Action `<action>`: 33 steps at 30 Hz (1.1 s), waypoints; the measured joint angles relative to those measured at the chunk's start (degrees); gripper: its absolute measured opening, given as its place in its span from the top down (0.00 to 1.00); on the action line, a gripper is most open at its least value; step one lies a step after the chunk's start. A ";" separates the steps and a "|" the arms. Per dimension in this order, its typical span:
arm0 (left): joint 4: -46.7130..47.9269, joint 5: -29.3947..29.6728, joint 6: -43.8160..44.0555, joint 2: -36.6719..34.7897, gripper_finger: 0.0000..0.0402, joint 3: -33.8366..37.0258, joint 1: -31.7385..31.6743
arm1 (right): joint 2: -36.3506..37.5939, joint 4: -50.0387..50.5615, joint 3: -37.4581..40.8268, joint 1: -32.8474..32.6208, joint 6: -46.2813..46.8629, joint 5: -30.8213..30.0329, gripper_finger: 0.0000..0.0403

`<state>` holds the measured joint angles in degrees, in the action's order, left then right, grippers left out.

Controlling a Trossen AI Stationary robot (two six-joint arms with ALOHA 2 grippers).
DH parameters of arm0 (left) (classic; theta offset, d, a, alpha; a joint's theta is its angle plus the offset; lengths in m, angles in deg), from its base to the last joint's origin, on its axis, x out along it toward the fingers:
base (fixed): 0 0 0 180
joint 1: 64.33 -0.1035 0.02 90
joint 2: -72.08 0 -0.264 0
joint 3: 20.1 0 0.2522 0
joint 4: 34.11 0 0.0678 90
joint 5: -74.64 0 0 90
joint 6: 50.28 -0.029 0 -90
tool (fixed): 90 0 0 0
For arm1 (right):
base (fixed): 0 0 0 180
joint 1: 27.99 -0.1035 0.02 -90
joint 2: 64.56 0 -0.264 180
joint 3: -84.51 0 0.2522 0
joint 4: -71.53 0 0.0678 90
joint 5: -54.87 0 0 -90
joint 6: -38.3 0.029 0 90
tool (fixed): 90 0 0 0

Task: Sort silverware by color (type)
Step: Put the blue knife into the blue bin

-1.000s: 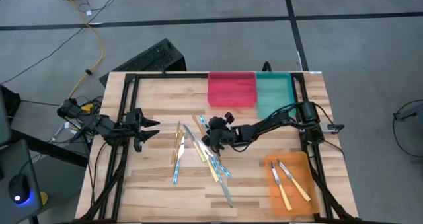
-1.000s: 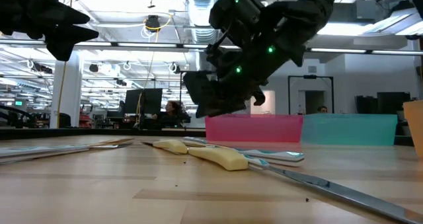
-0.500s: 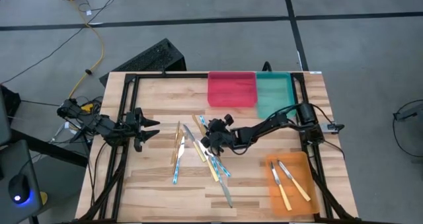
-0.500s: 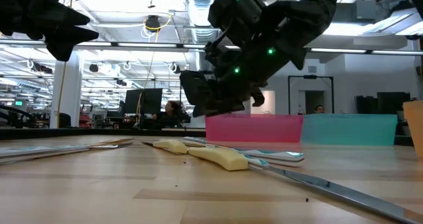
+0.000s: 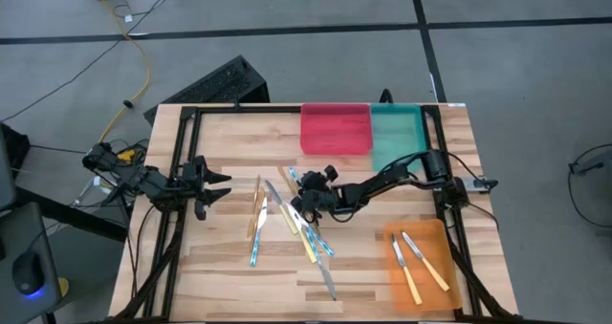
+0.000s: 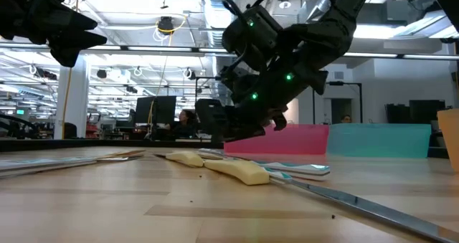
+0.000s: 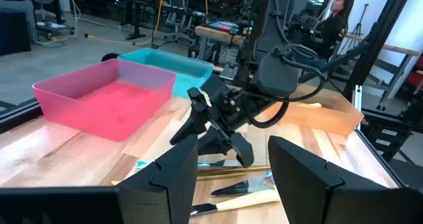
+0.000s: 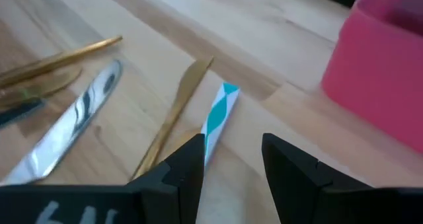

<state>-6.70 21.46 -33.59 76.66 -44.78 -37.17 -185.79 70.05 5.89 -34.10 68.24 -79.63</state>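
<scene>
High view shows two yellow-handled knives [image 5: 416, 262] already lying in the orange tray [image 5: 432, 288] at the near right corner of the tabletop [image 5: 220, 267], which suggests each tray takes one kind. The rest of the silverware [image 5: 287, 219] lies loose in the middle of the tabletop, many pieces crossing each other. The right claw [image 5: 298, 202] hangs low over the far end of this pile with its fingers spread, holding nothing; the right wrist view shows a light-blue-handled piece [image 8: 217, 115] between them, so I judge this one is aimed at. A gold-coloured piece [image 8: 173, 113] lies just beside it and may disturb the pinch. The left claw [image 5: 222, 184] waits over the left edge, also spread and empty. At the far edge stand the red tray [image 5: 335, 129] and the teal tray [image 5: 394, 133], side by side.
</scene>
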 joint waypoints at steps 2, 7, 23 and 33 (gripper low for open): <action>0.11 0.02 0.00 0.00 0.58 0.00 0.00 | 0.00 -0.23 0.00 -0.07 0.03 1.33 0.56; 0.32 0.02 0.00 -0.01 0.58 0.00 0.00 | 0.00 0.31 0.00 -0.13 0.04 4.12 0.56; 0.99 0.04 0.07 0.01 0.58 0.00 0.00 | 0.00 5.66 0.00 0.90 1.92 5.61 0.56; 1.04 0.04 0.37 -0.01 0.58 0.00 0.00 | 0.11 9.37 -0.06 1.33 6.17 5.68 0.60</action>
<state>-5.67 21.50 -33.22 76.66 -44.78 -37.17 -185.68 79.42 5.82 -32.77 74.41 -73.94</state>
